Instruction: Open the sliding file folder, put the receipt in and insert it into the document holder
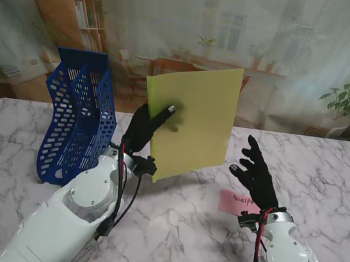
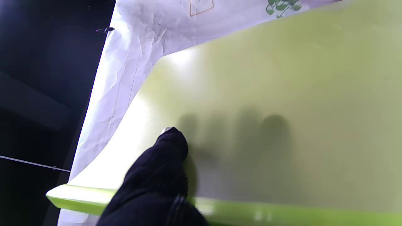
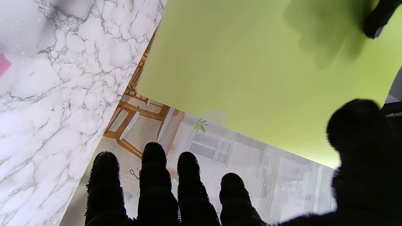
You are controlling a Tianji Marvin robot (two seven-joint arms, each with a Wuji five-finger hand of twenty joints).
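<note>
My left hand (image 1: 143, 133) holds the yellow-green file folder (image 1: 197, 118) upright above the table, thumb on the near face and fingers behind it. In the left wrist view the thumb (image 2: 166, 150) presses on the folder (image 2: 282, 110) and the fingers show through as shadows. The pink receipt (image 1: 238, 202) lies flat on the marble, close to my right wrist. My right hand (image 1: 257, 171) is open with fingers spread, raised just right of the folder and apart from it. The right wrist view shows the folder (image 3: 251, 62) beyond my fingertips (image 3: 154, 157). The blue document holder (image 1: 76, 118) stands at the left.
The marble table (image 1: 174, 234) stretches around both arms. A printed room backdrop (image 1: 288, 55) hangs behind the far edge. The blue holder stands just left of my left forearm.
</note>
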